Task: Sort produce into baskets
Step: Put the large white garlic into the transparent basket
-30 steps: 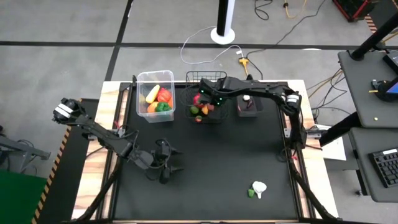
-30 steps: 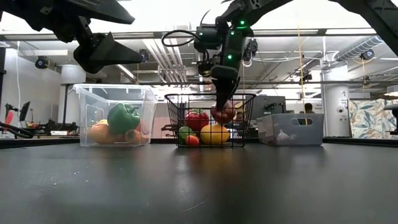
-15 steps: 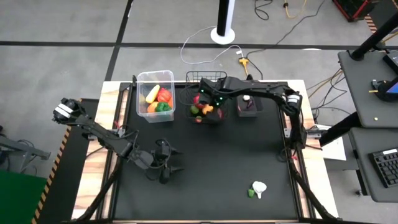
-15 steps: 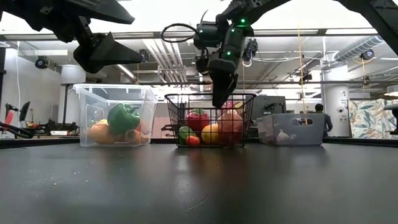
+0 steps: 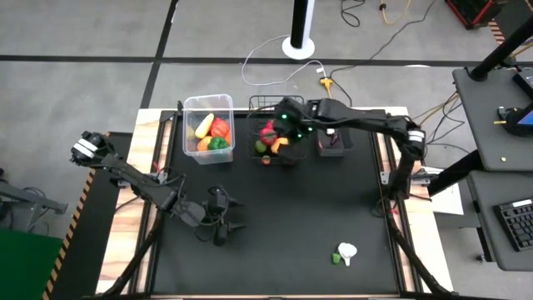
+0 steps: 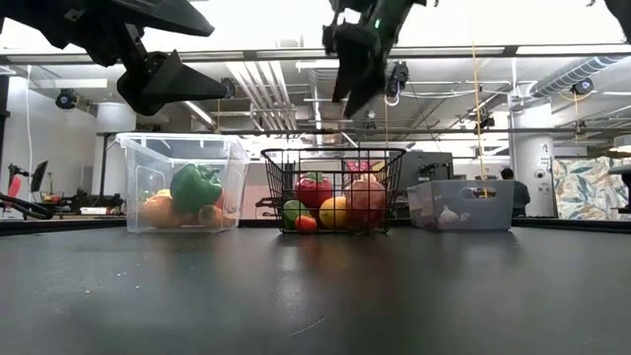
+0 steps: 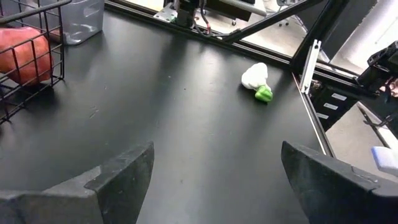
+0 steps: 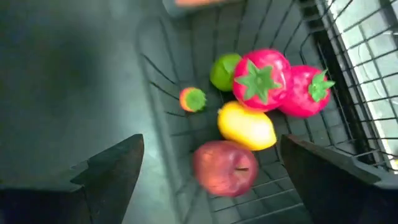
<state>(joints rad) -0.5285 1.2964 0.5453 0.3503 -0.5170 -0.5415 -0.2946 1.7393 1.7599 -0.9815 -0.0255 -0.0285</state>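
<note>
Right claw (image 6: pixel 357 74) hangs open and empty above the wire basket (image 5: pixel 274 142) of fruit (image 8: pixel 249 127), its arm stretched across the far counter (image 5: pixel 291 225). Left claw (image 5: pixel 226 215) waits open, low, near the left.

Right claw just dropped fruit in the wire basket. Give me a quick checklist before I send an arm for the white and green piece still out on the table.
1. Right claw empty and open above the wire basket: ok.
2. Red apple settled inside the basket with the other fruit: ok.
3. White and green piece lying free on the table, near the front right, nothing beside it: ok.
4. Left claw open, holding nothing, over the front left of the table: ok.
5. Room left in the clear tub for more: ok.
6. Which basket the white and green piece belongs in: cannot tell.
</note>
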